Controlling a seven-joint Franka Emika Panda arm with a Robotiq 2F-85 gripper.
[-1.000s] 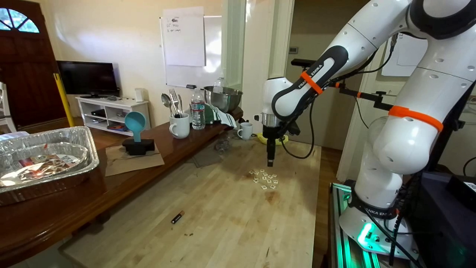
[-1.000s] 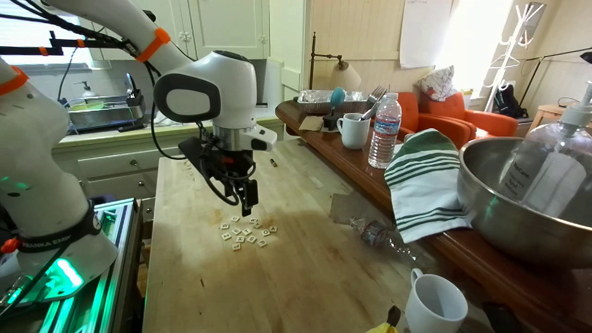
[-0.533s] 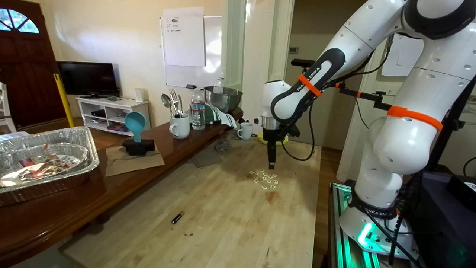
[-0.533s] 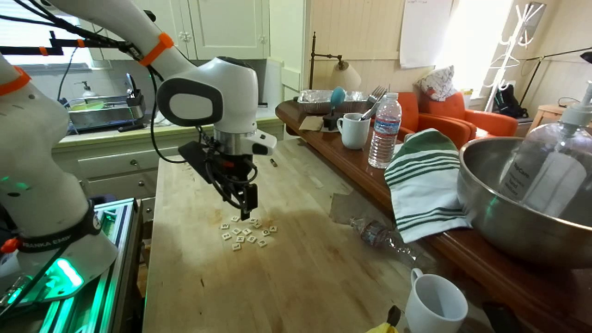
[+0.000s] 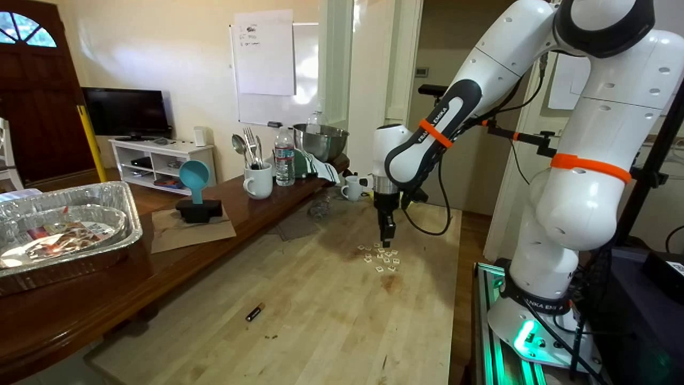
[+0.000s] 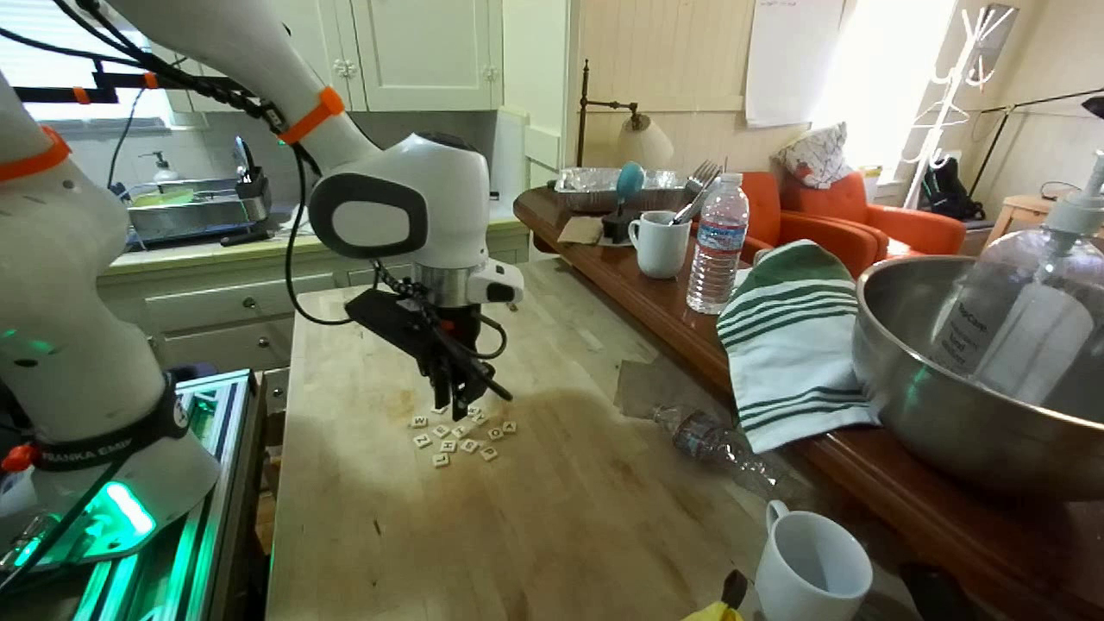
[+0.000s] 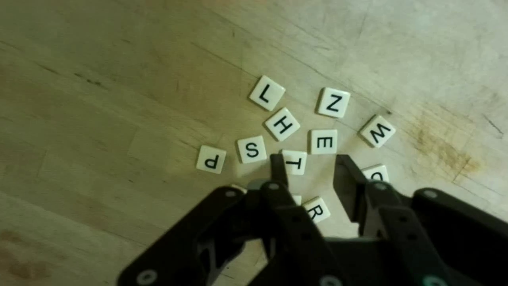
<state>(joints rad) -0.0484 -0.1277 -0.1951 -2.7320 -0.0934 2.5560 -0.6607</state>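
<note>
With jaws apart and empty, the end effector [image 7: 311,163] hangs above letter tiles [image 7: 324,142] lying on the bench [image 7: 119,119]. These seem light, stiff, maybe slippery; one should hold opposite edges.

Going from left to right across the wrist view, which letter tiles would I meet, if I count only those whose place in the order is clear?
P tile, S tile, T tile, E tile, W-or-M tile.
</note>
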